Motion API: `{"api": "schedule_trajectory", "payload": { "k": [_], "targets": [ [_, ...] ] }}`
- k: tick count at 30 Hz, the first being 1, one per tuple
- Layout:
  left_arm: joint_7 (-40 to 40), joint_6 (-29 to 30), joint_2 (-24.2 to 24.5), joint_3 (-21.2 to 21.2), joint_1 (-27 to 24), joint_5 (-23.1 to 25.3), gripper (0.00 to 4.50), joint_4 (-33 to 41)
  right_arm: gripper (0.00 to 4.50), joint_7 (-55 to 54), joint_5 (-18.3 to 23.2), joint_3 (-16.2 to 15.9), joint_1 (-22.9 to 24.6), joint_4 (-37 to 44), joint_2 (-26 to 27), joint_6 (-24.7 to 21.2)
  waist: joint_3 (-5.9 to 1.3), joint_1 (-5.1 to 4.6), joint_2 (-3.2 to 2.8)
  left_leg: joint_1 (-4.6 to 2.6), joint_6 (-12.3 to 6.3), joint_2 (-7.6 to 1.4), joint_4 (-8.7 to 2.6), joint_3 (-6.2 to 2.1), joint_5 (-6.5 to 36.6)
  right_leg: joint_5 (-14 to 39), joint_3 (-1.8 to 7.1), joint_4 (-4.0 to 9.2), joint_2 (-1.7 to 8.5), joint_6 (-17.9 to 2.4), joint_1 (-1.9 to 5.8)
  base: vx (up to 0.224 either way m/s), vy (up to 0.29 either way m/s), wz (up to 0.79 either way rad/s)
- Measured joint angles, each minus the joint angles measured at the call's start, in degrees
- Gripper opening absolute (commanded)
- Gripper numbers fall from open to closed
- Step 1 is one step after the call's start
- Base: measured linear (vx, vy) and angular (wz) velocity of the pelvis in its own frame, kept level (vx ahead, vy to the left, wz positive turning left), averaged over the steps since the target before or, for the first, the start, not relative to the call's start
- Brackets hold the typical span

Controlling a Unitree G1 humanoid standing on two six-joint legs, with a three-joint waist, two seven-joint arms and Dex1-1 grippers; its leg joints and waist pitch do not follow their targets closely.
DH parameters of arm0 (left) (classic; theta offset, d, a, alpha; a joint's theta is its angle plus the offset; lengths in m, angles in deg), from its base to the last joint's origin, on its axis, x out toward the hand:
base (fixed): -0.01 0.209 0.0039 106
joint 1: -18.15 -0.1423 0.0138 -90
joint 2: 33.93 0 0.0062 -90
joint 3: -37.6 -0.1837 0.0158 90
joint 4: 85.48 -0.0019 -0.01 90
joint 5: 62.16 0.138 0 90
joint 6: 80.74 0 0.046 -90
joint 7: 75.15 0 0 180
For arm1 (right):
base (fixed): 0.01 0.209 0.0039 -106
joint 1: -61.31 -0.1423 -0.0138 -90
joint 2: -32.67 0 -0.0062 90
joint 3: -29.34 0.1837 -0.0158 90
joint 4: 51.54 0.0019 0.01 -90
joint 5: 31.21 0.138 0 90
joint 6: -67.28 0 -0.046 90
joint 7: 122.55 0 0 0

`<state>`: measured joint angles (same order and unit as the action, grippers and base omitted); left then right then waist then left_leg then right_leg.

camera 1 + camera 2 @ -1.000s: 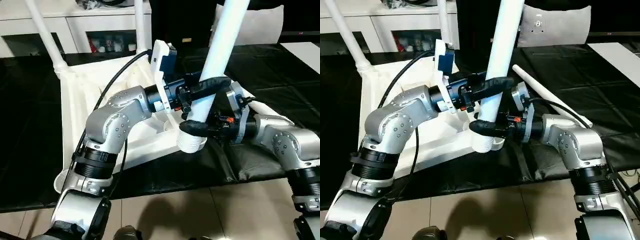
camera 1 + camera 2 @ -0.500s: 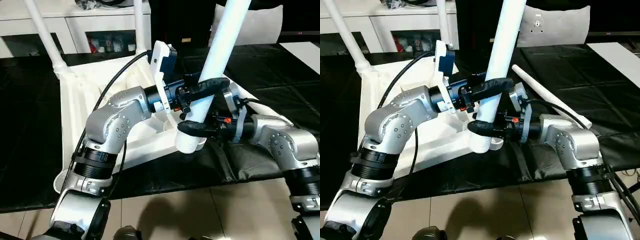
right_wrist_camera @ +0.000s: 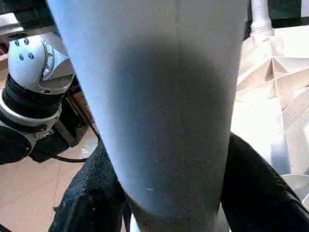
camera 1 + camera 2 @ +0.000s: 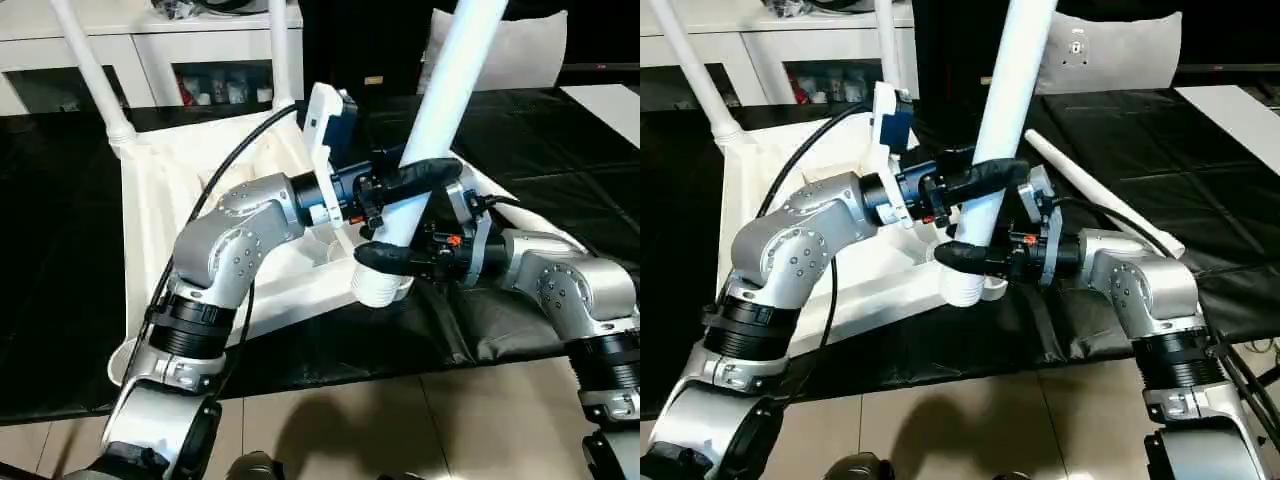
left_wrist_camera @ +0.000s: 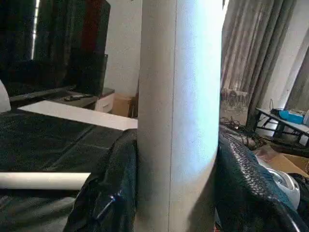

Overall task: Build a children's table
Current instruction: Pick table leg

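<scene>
Two grippers' jaws, left gripper, right gripper, pinching leg over tabletop corner.

Leg tilted at tabletop corner socket

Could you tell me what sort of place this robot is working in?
Probably an indoor lab or test room: a black-covered work table, white cabinets behind it, tiled floor, and cluttered desks near curtains.

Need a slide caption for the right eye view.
Both grippers clamp a white tapered tube leg over the white plastic tabletop's corner socket.
</scene>
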<state>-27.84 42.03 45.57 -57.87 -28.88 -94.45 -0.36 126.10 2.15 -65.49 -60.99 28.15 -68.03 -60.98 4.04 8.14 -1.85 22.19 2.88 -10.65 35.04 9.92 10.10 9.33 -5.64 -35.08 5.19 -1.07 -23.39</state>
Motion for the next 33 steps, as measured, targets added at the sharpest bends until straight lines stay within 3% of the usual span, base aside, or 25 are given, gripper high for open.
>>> {"api": "schedule_trajectory", "payload": {
  "k": [11, 12, 17, 19, 26, 33],
  "targets": [
    [-2.2, 0.14, -0.44, 0.25, 0.0, 0.64, 1.8, -0.78, 1.98, -2.74, -0.79, -0.09, 0.19, 0.07, 1.91, 0.88, -0.01, -0.03, 0.03, 0.0, 0.0, -0.01, 0.02, 0.0, 0.0, 0.0, 0.0, -0.03, 0.0, 0.0, 0.0, 0.0, 0.0, 0.0],
    [-2.58, 0.24, -0.49, 0.47, 0.0, 0.61, 2.36, -0.82, 1.94, -3.43, -0.85, -0.04, 0.19, 0.07, 2.29, 0.99, -0.01, -0.05, 0.03, 0.0, 0.0, -0.01, 0.03, 0.0, 0.0, 0.0, 0.0, -0.03, 0.0, 0.0, 0.0, 0.0, 0.0, 0.0],
    [-3.37, 1.77, -1.05, 0.47, -0.09, 0.58, 2.57, -0.67, 1.92, -6.91, -1.83, 0.03, 0.65, 0.21, 4.93, 2.21, -0.01, -0.05, 0.02, 0.0, 0.01, -0.01, 0.03, 0.0, 0.0, 0.0, 0.0, -0.03, 0.0, 0.0, 0.0, 0.0, 0.0, 0.0],
    [-3.94, 2.31, -1.25, 0.27, -0.84, 0.6, 2.92, 0.03, 1.91, -8.16, -2.36, -0.06, 1.2, 0.27, 6.16, 2.87, -0.01, -0.02, 0.02, 0.01, 0.0, 0.0, 0.02, 0.0, 0.0, 0.0, 0.0, -0.02, 0.0, 0.0, 0.0, 0.0, 0.0, 0.0],
    [-6.16, 1.86, -2.9, -0.64, -2.96, 2.19, 3.26, 1.53, 1.91, -12.52, -3.02, 0.19, 3.35, 0.7, 8.45, 4.76, -0.01, -0.1, 0.02, 0.0, 0.01, 0.0, 0.03, 0.0, 0.0, 0.02, 0.01, 0.0, 0.0, 0.03, 0.0, 0.0, 0.0, 0.0],
    [-8.82, 1.92, -6.32, 2.76, -3.5, -0.28, 3.29, 1.79, 1.91, -17.27, -4.31, 2.15, 4.06, 1.48, 11.11, 8.03, -0.01, -0.24, 0.01, -0.01, 0.01, -0.01, 0.01, 0.0, 0.0, 0.09, 0.0, 0.0, 0.0, 0.18, 0.0, 0.0, 0.0, 0.0]
  ]
}}
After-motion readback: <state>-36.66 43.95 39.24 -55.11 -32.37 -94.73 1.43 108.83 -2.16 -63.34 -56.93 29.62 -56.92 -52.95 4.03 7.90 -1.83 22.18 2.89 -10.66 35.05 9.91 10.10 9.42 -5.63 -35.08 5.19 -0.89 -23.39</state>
